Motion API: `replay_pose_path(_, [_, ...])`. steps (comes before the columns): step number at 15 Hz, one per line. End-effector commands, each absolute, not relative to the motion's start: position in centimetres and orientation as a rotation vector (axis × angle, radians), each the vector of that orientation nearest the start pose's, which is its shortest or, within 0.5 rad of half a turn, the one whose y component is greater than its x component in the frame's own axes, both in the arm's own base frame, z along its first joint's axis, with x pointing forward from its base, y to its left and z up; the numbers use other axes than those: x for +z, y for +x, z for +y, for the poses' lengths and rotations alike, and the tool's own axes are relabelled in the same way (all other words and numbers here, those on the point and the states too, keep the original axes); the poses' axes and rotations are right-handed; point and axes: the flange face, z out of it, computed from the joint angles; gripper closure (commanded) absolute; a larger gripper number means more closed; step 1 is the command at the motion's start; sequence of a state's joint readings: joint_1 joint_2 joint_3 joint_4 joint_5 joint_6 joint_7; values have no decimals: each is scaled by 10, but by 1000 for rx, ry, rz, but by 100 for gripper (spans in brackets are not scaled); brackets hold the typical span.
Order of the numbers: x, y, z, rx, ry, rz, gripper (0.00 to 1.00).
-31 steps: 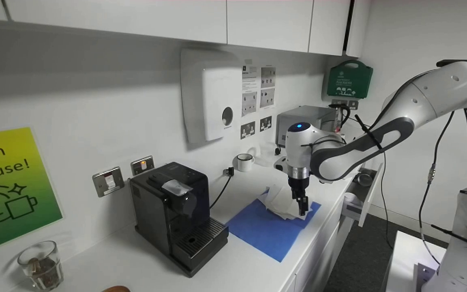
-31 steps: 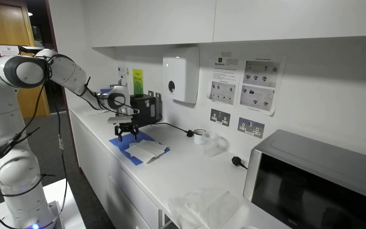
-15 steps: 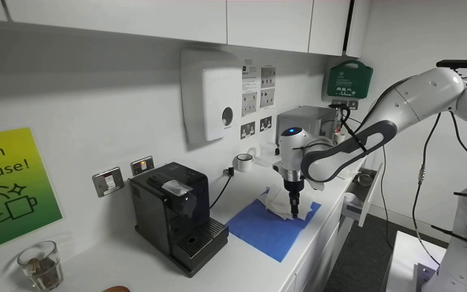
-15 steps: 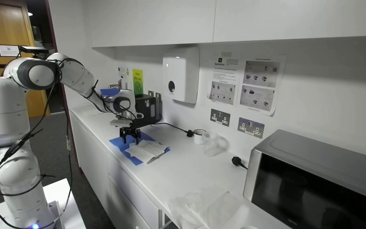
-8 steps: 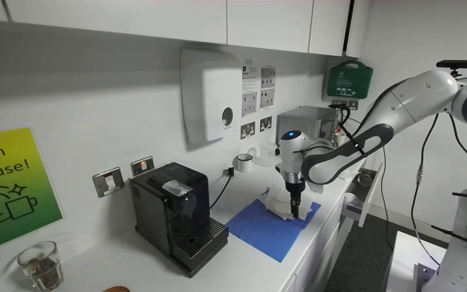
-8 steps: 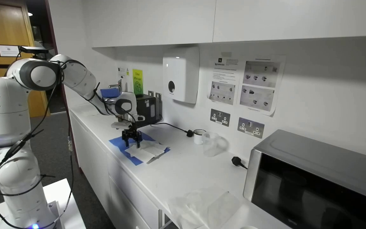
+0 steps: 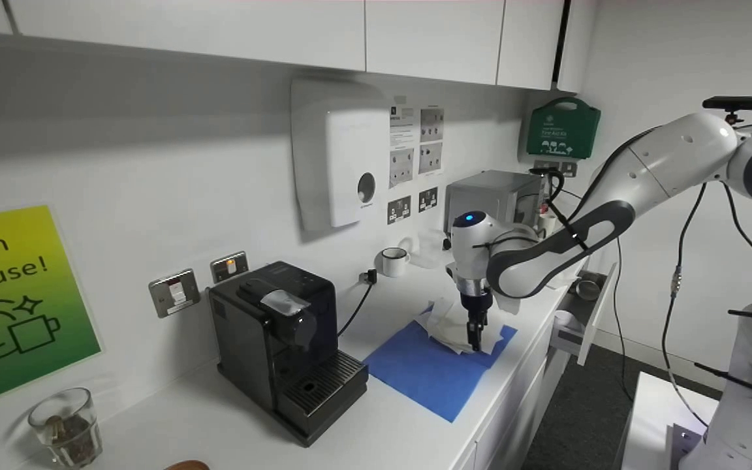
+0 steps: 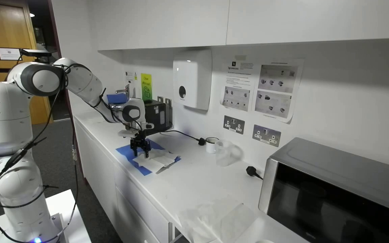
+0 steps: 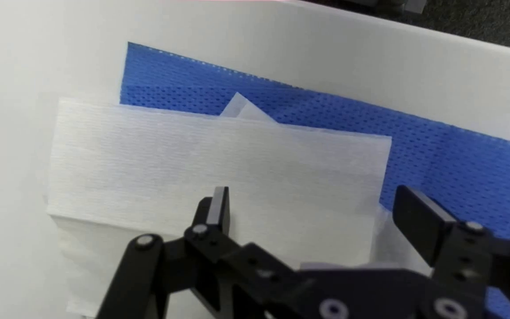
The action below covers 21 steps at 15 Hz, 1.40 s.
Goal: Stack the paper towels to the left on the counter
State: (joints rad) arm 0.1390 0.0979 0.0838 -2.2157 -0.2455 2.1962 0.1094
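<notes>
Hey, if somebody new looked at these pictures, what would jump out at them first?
Probably the bright blue paper towelling on the white counter, partly covered by white paper towels. Next, the robot's black hand, pointing down over them with its jaws apart. Then the yellow-green sign on the wall, at the left edge of an exterior view.

Paper towels (white over blue) lie askew on the counter

Free room over counter between paper towels and mug; coffee machine an obstacle alongside.
</notes>
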Motion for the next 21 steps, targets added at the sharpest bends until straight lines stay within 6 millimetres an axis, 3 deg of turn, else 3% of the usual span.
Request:
replay_pose_path(1, [326,506,100,139,-3334,-507,0])
replay_pose_path(9, [335,471,101,147,-3317,-525,0])
replay_pose_path(21, [343,484,120,76,-3400,-460,0])
